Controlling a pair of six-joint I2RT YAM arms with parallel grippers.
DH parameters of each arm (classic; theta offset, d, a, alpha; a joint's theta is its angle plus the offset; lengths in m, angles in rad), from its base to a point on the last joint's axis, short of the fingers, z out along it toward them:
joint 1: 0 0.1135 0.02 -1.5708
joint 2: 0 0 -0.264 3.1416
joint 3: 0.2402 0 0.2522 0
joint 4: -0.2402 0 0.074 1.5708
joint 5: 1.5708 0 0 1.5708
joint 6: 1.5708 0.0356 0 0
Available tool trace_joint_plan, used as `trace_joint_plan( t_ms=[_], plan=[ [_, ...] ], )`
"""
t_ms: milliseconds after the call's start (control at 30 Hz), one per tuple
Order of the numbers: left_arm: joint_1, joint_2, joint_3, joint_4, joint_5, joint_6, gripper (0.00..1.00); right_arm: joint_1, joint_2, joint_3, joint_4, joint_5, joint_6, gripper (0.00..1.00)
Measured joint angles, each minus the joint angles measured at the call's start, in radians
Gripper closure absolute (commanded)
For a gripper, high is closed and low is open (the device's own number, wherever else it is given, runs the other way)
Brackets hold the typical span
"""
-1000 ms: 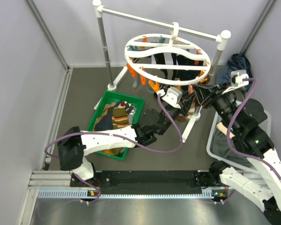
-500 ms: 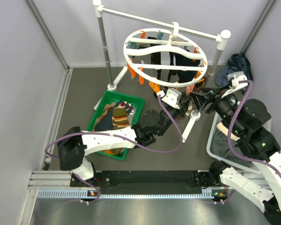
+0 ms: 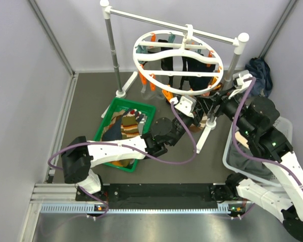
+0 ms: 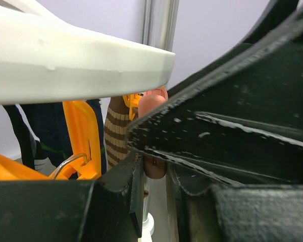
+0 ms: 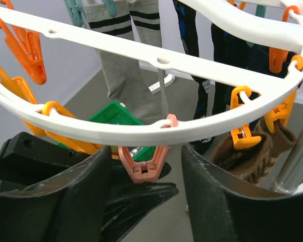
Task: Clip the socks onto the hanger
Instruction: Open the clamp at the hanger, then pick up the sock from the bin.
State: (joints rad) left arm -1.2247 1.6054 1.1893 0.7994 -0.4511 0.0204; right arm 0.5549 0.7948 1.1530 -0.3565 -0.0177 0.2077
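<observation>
The hanger is a white ring with orange clips, hung on the rail. Grey, dark and brown socks hang from it. More socks lie in the green basket. A pink clip hangs from the ring's near rim. My right gripper stands open, one finger on each side of that clip without touching it. My left gripper is under the ring, shut on the pink clip's lower end. No sock shows in its jaws. A brown striped sock hangs just beyond.
The white-and-grey rail stand carries the hanger, and its foot stands by my left gripper. A white basket holding grey cloth sits at the right, beside my right arm. A dark cloth bundle lies in the far right corner.
My right gripper has opened and let go of the pink clip, and its arm has shifted a little. The hanger ring has swung a little to the left. My left arm has stayed put.
</observation>
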Motion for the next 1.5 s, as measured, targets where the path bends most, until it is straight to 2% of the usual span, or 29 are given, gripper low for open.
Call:
trace_joint_plan(
  t_ms=[133,267,333,467,500,567,633,733,867,1100,1333,1400,1500],
  plan=[
    [0.000,0.000,0.000,0.001,0.011,-0.004,1.00,0.000,0.022,0.011,0.013,-0.004,-0.005,0.55],
    [0.002,0.000,0.000,0.001,0.019,-0.008,1.00,0.000,0.031,0.014,0.017,-0.010,-0.005,0.74],
    [0.003,0.000,0.000,0.000,0.024,-0.009,1.00,0.000,0.031,0.014,0.019,-0.011,-0.006,0.78],
    [0.003,-0.002,0.000,0.000,0.027,-0.014,0.81,-0.002,0.031,0.014,0.022,-0.006,-0.007,0.96],
    [0.003,-0.004,-0.001,-0.002,0.027,-0.016,0.72,-0.002,0.031,0.014,0.025,-0.006,-0.008,0.99],
    [0.003,-0.013,-0.006,-0.004,0.030,-0.019,0.61,-0.002,0.030,0.014,0.030,-0.009,-0.006,1.00],
    [0.003,-0.028,-0.021,-0.012,0.043,-0.018,0.43,-0.001,0.029,0.014,0.036,-0.015,-0.003,1.00],
    [0.000,-0.048,-0.058,-0.039,0.052,-0.018,0.26,-0.001,0.028,0.014,0.039,-0.015,-0.002,1.00],
    [-0.001,-0.110,-0.135,-0.127,0.053,-0.044,0.13,-0.002,0.022,0.013,0.040,-0.014,-0.002,1.00],
    [-0.001,-0.356,-0.293,-0.382,-0.026,-0.147,0.10,-0.001,0.013,-0.001,0.053,-0.014,-0.003,1.00],
    [0.010,-0.535,-0.379,-0.745,-0.223,-0.303,0.17,-0.002,0.011,-0.021,0.074,-0.014,-0.003,1.00],
    [0.050,-0.548,-0.383,-0.861,-0.240,-0.359,0.20,-0.002,0.011,-0.021,0.075,-0.014,-0.004,1.00],
    [0.208,-0.552,-0.384,-1.005,-0.216,-0.436,0.26,-0.001,0.011,-0.022,0.077,-0.013,-0.005,1.00]
  ],
)
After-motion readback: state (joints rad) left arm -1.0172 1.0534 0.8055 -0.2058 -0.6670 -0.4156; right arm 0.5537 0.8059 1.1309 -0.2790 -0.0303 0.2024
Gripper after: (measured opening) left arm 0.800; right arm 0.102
